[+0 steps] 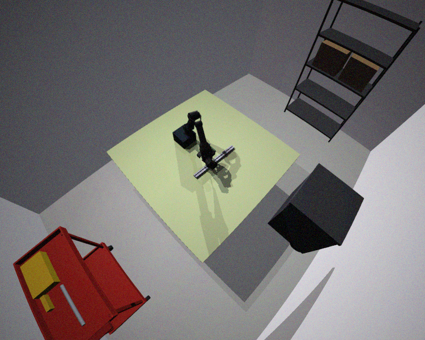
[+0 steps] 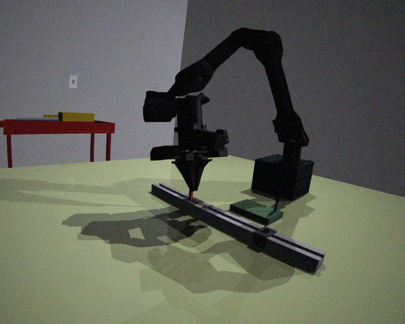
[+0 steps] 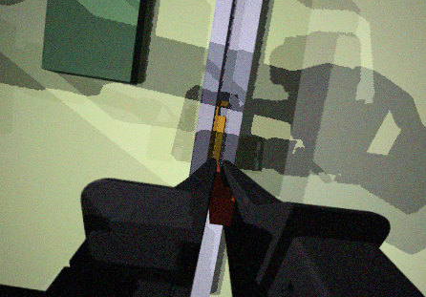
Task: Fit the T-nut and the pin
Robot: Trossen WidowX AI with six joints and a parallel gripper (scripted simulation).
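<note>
One pincer (image 1: 211,166) (image 2: 194,190) (image 3: 218,165), at centre frame, is clamped on the orange handle (image 2: 190,195) (image 3: 222,201); the brass T-nut (image 2: 199,203) (image 3: 219,128) sits at the rail's (image 1: 201,173) (image 2: 286,249) (image 3: 248,19) slot. Tilting the handle while sliding could jam the nut before the bracket (image 1: 224,152) (image 2: 264,237), lower right in the exterior view.

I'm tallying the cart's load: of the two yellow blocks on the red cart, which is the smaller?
The small yellow block, narrow, beside the grey rod; the other is much broader.
</note>
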